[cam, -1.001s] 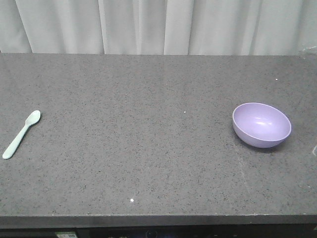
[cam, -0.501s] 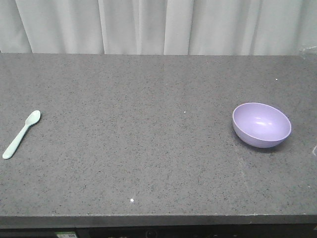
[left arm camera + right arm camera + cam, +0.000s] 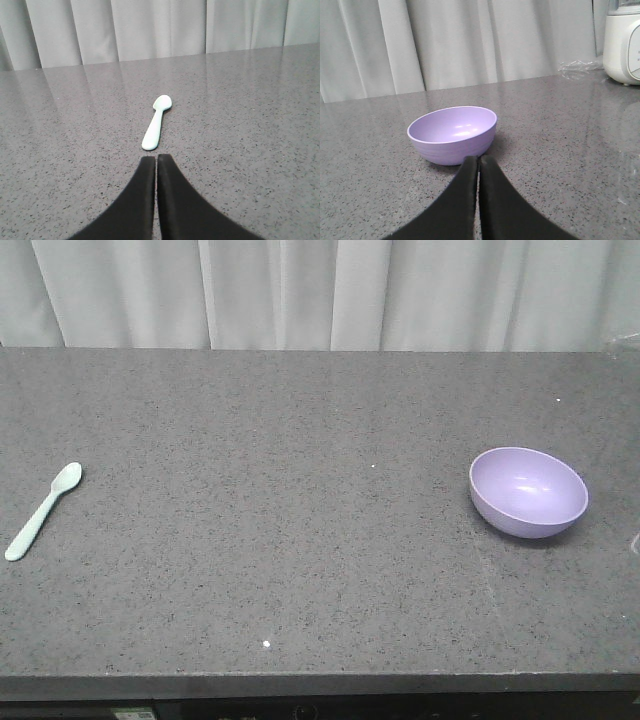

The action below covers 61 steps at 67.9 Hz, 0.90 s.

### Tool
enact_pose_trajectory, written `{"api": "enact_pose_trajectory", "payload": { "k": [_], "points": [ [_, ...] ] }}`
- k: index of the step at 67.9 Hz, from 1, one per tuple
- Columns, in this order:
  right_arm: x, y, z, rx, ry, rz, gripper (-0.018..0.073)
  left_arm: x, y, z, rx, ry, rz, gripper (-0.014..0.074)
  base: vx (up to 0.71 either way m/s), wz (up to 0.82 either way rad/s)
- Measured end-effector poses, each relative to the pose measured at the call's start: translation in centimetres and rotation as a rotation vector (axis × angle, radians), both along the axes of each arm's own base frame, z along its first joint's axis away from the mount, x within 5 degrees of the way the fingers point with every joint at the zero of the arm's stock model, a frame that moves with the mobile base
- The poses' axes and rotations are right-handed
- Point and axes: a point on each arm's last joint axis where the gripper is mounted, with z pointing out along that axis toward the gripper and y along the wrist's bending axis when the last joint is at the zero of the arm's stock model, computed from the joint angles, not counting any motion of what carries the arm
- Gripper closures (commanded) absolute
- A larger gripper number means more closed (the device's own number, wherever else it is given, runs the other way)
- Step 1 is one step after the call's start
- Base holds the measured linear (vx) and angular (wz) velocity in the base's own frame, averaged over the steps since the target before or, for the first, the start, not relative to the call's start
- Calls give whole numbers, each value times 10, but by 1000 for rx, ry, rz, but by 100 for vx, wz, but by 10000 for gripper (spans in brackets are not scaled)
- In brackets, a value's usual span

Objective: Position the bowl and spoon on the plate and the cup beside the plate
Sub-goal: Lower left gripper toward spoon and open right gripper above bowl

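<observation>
idling w/ left gripper (image 3: 155, 160) pinched together, spoon (image 3: 157, 122) just ahead | right gripper (image 3: 479, 161) likewise, bowl (image 3: 452, 132) just ahead — prob. staging pickups

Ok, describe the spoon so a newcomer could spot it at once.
On the grey speckled countertop before the pale curtain, look near the front view's left edge. A small mint-green spoon lies flat there, slim and pale, unlike the round lavender bowl far right.

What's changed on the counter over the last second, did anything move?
Nothing visibly changed. The spoon lies in the same spot at the left of the counter, and the bowl sits where it was at the right, both untouched.
</observation>
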Motion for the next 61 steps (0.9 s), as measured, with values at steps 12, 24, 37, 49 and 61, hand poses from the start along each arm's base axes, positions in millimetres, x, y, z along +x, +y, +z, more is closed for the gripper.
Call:
{"api": "enact_pose_trajectory", "payload": {
  "k": [12, 24, 37, 49, 61],
  "points": [
    [0, 0, 0, 0, 0, 0, 562, 0, 0, 0, 0, 0, 0, 603, 0, 0],
    [0, 0, 0, 0, 0, 0, 562, 0, 0, 0, 0, 0, 0, 603, 0, 0],
    [0, 0, 0, 0, 0, 0, 562, 0, 0, 0, 0, 0, 0, 603, 0, 0],
    [0, 0, 1, 14, -7, 2, 562, 0, 0, 0, 0, 0, 0, 603, 0, 0],
    [0, 1, 3, 131, -46, 14, 562, 0, 0, 5, -47, -54, 4, 603, 0, 0]
  ]
}}
